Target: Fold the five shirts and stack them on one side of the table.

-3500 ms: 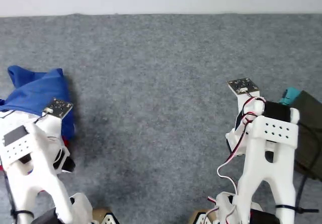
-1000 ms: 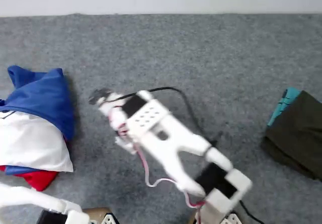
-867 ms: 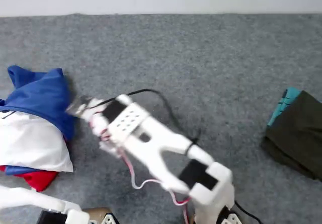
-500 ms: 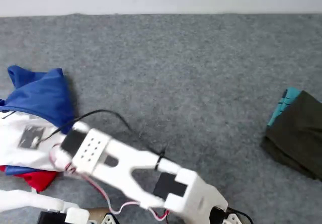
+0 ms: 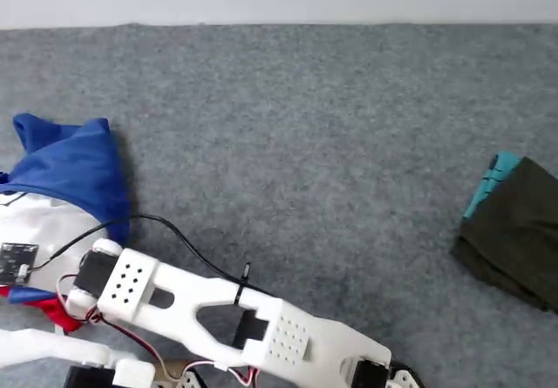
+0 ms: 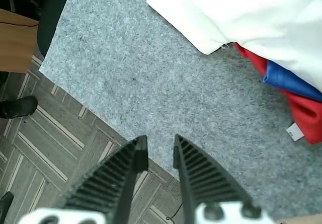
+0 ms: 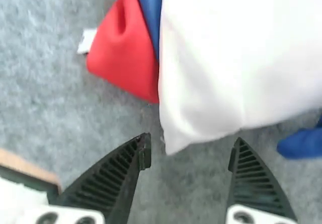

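Table cover (image 5: 349,126): grey felt-like cloth, matt, rough nap. White shirt (image 7: 226,58): smooth cloth. Red shirt (image 7: 121,58), blue shirt (image 5: 70,166), dark shirt (image 5: 514,240): soft matt cloth. Right arm (image 5: 187,288): white matt plastic. Right gripper (image 7: 191,148) fingers (image 7: 126,173): black ribbed plastic. Floor (image 6: 50,148): probably wood-look planks.

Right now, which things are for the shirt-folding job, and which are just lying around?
For the job:
white shirt, blue shirt and red shirt, piled at one side
dark shirt and teal shirt, together at the other side
right gripper, open at the white shirt's edge

Just lying about:
wood floor
brown desk
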Controlling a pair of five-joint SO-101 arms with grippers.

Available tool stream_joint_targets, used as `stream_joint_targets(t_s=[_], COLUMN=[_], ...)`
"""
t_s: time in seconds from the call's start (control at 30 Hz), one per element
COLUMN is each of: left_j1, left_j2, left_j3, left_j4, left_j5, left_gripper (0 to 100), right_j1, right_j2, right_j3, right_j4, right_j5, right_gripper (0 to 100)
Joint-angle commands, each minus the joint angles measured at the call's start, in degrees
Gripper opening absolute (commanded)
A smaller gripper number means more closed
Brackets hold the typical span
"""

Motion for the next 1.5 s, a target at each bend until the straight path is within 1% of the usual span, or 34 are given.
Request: stream_joint_targets(t_s=[0.0, 0.2, 0.27, 0.3, 0.47, 0.57, 0.83, 0.93, 1.07, 1.33, 1.43, 1.47], left_j1=[-0.35, -0.44, -0.44, -0.44, -0.44, -0.35, -0.26, -0.26, -0.26, -0.35, -0.26, -0.18], left_j2=[-0.7, -0.7, -0.7, -0.7, -0.7, -0.7, -0.7, -0.7, -0.7, -0.7, -0.7, -0.7], left_j3=[-2.33, -2.33, -2.33, -2.33, -2.15, -2.15, -2.07, -1.98, -1.98, -1.98, -1.98, -1.98], left_j4=[-1.14, -0.88, -0.88, -0.88, -1.05, -1.05, -0.79, -0.79, -0.79, -0.7, -0.7, -0.7], left_j5=[-0.35, -0.35, -0.35, -0.35, -0.26, -0.26, -0.18, -0.18, -0.18, -0.09, -0.09, -0.09], left_gripper=[10, 10, 10, 10, 10, 10, 10, 10, 10, 10, 10, 10], right_j1=[-0.57, 0.04, 0.4, 0.4, 0.75, 1.54, 6.64, 7.69, 9.36, 18.33, 18.59, 18.24], right_j2=[1.89, 7.34, 8.22, 8.48, 8.57, 8.57, 8.57, 8.4, 7.69, 7.69, 7.6, 7.52], right_j3=[-6.86, -11.43, -11.69, -11.69, -11.69, -11.69, -11.69, -11.78, -14.51, -16.7, -16.7, -16.7], right_j4=[-0.4, -0.22, 1.01, 1.45, 3.91, 6.02, 7.96, 8.31, 11.65, 19.12, 20.62, 21.23], right_j5=[-0.09, 0.18, 2.37, 3.6, 10.81, 14.24, 15.03, 16.62, 17.05, 20.92, 21.27, 21.1], right_gripper=[25.9, 25.8, 25.0, 22.9, 6.4, 3.0, 0.9, 1.3, 1.3, 1.2, 2.0, 3.6])
